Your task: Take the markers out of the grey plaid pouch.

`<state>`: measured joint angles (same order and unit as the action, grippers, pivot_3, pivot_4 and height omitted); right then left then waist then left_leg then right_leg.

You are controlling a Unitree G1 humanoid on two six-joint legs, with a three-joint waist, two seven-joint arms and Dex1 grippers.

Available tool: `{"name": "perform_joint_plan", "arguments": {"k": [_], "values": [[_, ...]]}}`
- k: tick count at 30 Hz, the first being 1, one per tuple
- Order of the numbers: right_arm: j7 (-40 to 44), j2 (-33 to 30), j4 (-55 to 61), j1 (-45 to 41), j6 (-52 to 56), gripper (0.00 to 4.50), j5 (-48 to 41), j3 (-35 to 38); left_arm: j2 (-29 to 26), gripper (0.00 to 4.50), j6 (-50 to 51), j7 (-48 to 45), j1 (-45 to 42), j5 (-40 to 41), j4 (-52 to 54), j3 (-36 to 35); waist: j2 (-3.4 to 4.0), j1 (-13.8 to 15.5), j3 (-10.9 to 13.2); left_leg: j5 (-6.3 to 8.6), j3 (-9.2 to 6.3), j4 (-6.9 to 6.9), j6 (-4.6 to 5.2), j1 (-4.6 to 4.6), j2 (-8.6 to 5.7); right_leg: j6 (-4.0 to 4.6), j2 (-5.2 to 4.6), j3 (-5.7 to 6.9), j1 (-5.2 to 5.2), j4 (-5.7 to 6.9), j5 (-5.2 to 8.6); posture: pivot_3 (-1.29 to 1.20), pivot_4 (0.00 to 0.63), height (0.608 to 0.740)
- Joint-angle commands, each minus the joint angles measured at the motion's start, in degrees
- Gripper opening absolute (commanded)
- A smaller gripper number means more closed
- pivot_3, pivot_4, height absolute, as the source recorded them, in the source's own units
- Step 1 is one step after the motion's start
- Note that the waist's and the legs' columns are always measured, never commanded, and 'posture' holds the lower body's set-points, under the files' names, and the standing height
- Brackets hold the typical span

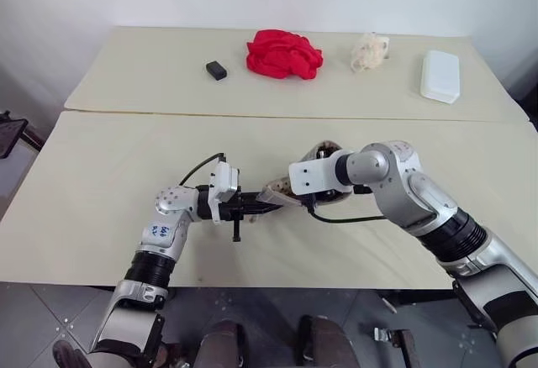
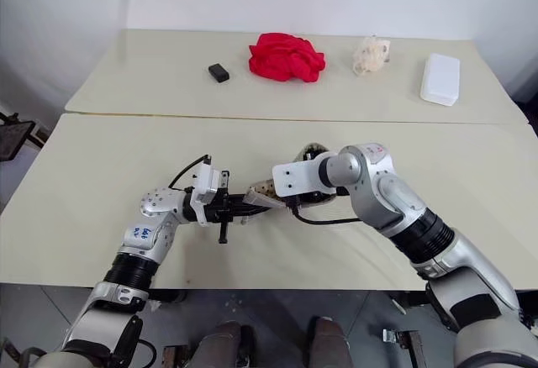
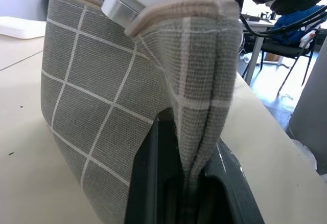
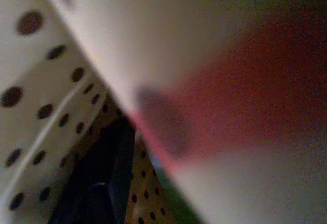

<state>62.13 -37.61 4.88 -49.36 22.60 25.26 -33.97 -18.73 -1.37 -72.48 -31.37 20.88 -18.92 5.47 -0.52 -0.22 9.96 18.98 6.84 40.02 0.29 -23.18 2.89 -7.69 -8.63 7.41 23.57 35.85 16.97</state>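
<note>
The grey plaid pouch [image 3: 102, 106] is held just above the near table, a little right of centre, with its mouth toward my right arm. My left gripper [image 1: 266, 207] points sideways and is shut on the pouch's folded edge, the fabric pinched between its dark fingers [image 3: 145, 183]. My right gripper [image 1: 296, 193] angles down into the pouch's mouth, and its tips are hidden by the fabric. The right wrist view is inside the pouch: dotted lining [image 4: 46, 96] and a blurred reddish shape [image 4: 240, 101] close to the lens. I cannot make out any markers.
On the far table lie a small black block [image 1: 217, 70], a crumpled red cloth [image 1: 284, 54], a cream crumpled wad [image 1: 368, 51] and a white rectangular box [image 1: 440, 76]. A seam [image 1: 252, 116] separates the two tables. A black cable loops by my left wrist.
</note>
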Motion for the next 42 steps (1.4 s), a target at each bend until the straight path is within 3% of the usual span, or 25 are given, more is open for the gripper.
{"name": "perform_joint_plan", "arguments": {"k": [1,4,6,11,13,20,32,42], "values": [[2.0,0.2,-1.1,1.4,-0.7,2.91,0.3,-0.3,0.4,0.00,-0.5,-1.4,-1.3,1.4,1.5,-0.3,0.00,0.0,0.0,0.00,-0.01,0.00,0.00,0.00,0.00,0.00,0.00,0.01,0.00,0.00,0.00,0.00,0.150,0.740],[1.3,1.0,-2.1,1.7,-1.7,2.91,1.1,-0.3,0.5,0.00,-0.5,-1.3,-1.4,1.4,1.5,-0.3,0.00,-0.1,0.0,0.00,0.00,0.00,0.00,0.01,0.00,0.00,0.00,0.00,0.00,0.00,0.00,0.00,0.150,0.740],[0.3,1.6,-2.4,1.9,-2.6,2.55,1.3,0.2,0.5,0.00,-0.5,-1.2,-1.4,1.4,1.5,-0.4,0.00,-0.1,0.0,0.00,-0.01,0.00,0.00,0.01,0.00,0.00,0.00,0.00,0.00,0.00,0.00,0.00,0.150,0.740],[-0.8,1.5,-2.4,2.1,-5.0,0.97,1.7,1.6,0.4,0.00,-0.4,-1.0,-1.1,1.4,1.8,-0.5,0.00,-0.1,0.0,0.00,0.00,0.00,0.00,0.01,0.00,0.00,0.00,0.00,0.00,0.00,0.00,0.00,0.150,0.740],[-0.8,1.2,-1.9,2.3,-5.7,0.63,1.4,2.2,0.3,0.00,-0.3,-1.0,-1.1,1.4,1.9,-0.6,0.00,-0.1,0.0,0.00,-0.01,0.00,0.00,0.01,0.00,0.00,0.00,0.00,0.00,0.00,0.00,0.00,0.150,0.740],[1.0,-1.4,1.8,3.8,-9.6,0.62,-1.7,5.6,0.0,0.00,0.3,0.0,-1.2,1.9,2.0,-1.6,0.00,0.0,0.0,0.00,-0.01,0.00,0.00,0.01,0.00,0.00,0.00,0.00,-0.01,0.00,0.00,0.00,0.150,0.740],[6.6,-6.0,1.8,7.4,-25.9,0.62,-17.1,14.1,-1.6,0.00,0.9,0.6,-0.5,1.4,2.8,-2.4,0.00,0.0,0.0,0.00,0.00,0.00,0.00,0.01,0.00,0.00,0.00,0.00,-0.01,-0.02,0.00,0.00,0.150,0.740],[5.7,-6.6,3.0,9.7,-25.2,0.62,-22.0,19.5,-2.1,0.00,1.4,1.4,0.8,1.4,4.5,-2.4,0.00,0.1,0.0,0.00,-0.01,0.01,0.00,0.01,0.00,0.00,0.00,0.00,-0.02,-0.02,0.00,0.00,0.150,0.740]]}}
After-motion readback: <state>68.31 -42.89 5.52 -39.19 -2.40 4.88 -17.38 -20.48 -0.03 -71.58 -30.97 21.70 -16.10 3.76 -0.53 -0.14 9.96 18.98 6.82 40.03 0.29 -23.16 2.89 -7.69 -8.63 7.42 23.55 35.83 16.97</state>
